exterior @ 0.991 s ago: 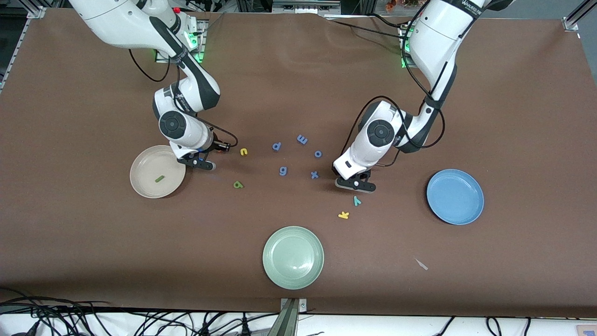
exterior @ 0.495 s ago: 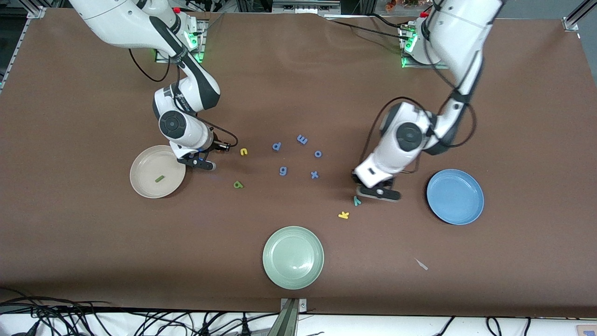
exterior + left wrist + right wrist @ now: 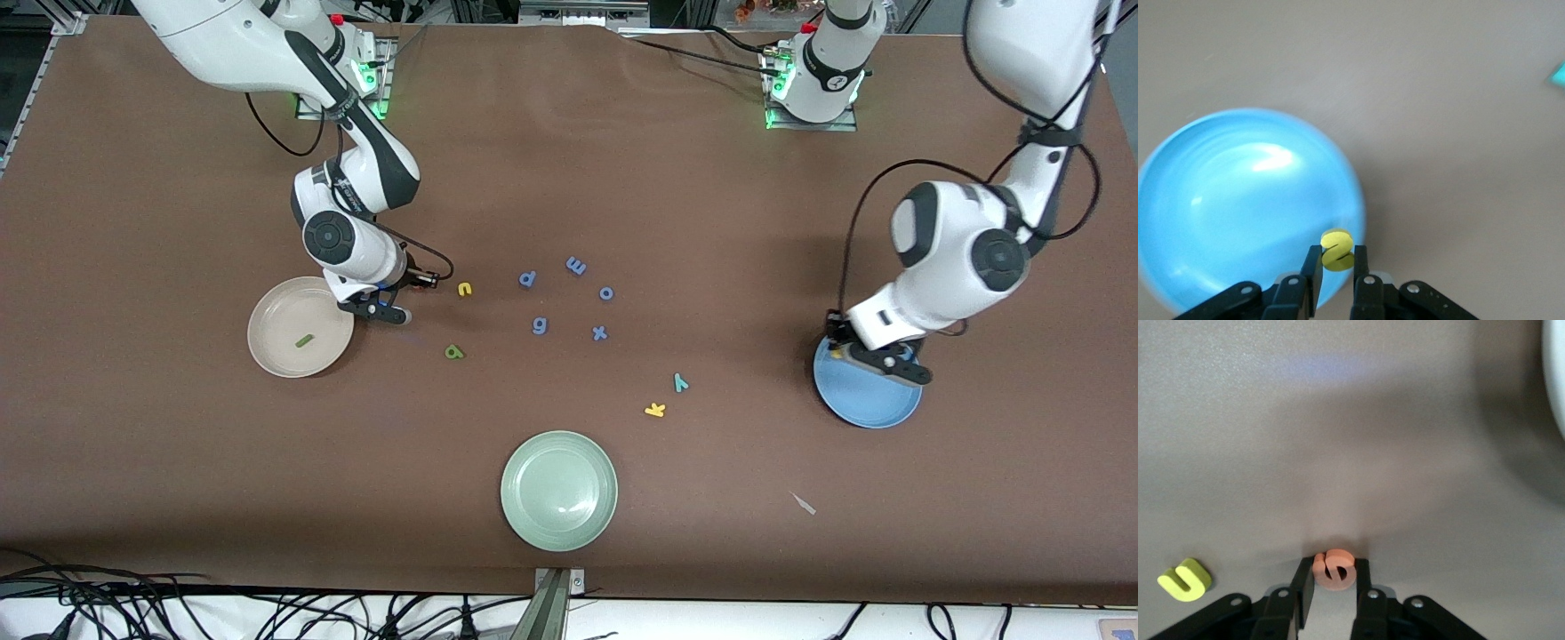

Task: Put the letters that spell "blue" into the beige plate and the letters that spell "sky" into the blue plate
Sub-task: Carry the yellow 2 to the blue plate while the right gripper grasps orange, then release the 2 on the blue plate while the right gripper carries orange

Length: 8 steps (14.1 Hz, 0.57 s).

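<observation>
My left gripper (image 3: pixel 1337 259) is shut on the yellow s (image 3: pixel 1337 249) and hangs over the rim of the blue plate (image 3: pixel 1238 200), at the side toward the right arm's end; in the front view that gripper (image 3: pixel 843 354) sits above the blue plate (image 3: pixel 876 404). My right gripper (image 3: pixel 1333 581) is down at the table beside the beige plate (image 3: pixel 280 351), its fingers pressed on both sides of the orange e (image 3: pixel 1334 569). The dark green l (image 3: pixel 304 340) lies in the beige plate. Yellow u (image 3: pixel 464 289), green b (image 3: pixel 454 352), teal y (image 3: pixel 680 382) and yellow k (image 3: pixel 655 410) lie on the table.
A pale green plate (image 3: pixel 558 489) sits near the table's front edge. Several blue letters, among them a g (image 3: pixel 540 325), are scattered mid-table between the arms. A small pale scrap (image 3: pixel 803 503) lies on the cloth nearer the front camera than the blue plate.
The left arm has swung from beside the teal y across to the blue plate, carrying the yellow s. The right gripper stayed beside the beige plate and its fingers closed in on the orange e.
</observation>
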Tool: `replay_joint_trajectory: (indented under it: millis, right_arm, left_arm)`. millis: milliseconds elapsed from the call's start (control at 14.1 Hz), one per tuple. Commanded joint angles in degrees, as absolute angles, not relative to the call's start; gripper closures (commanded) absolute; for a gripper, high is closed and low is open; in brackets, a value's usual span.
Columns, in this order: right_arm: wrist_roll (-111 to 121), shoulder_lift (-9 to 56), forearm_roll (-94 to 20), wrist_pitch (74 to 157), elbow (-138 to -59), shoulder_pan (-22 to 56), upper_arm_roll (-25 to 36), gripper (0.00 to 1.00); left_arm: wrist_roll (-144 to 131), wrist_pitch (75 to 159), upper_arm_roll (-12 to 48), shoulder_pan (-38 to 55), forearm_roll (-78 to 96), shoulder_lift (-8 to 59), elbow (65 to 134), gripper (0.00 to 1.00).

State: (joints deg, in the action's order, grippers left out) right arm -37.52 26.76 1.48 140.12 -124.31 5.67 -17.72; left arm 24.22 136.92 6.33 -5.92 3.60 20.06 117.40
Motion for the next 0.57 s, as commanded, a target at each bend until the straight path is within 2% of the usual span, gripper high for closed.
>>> replay_joint_trajectory:
  millis: [0,71,142,283,495]
  right_arm:
    - [-37.7,27.9,2.6,140.5,-122.7,5.5,-17.8,0.72]
    - [-37.4,27.8,2.6,139.4,-121.7,5.5,-17.8,0.73]
    - [-37.2,27.8,2.6,136.3,-119.8,5.4,-17.8,0.73]
    - [-36.7,27.8,2.6,129.5,-115.6,5.0,-17.7,0.74]
    - [-31.8,27.8,2.6,122.5,-111.0,3.4,-16.5,0.74]
  left_arm:
    - [28.4,137.7,6.8,-6.9,4.5,19.4,119.4,0.56]
    - [28.4,138.4,6.9,-6.9,4.5,19.6,119.4,0.39]
    - [28.4,139.3,6.9,-6.7,4.5,19.7,119.4,0.29]
    - [28.3,139.6,6.9,-6.3,4.5,19.7,119.3,0.26]
    - [26.9,139.7,7.2,-3.4,6.3,20.4,118.4,0.27]
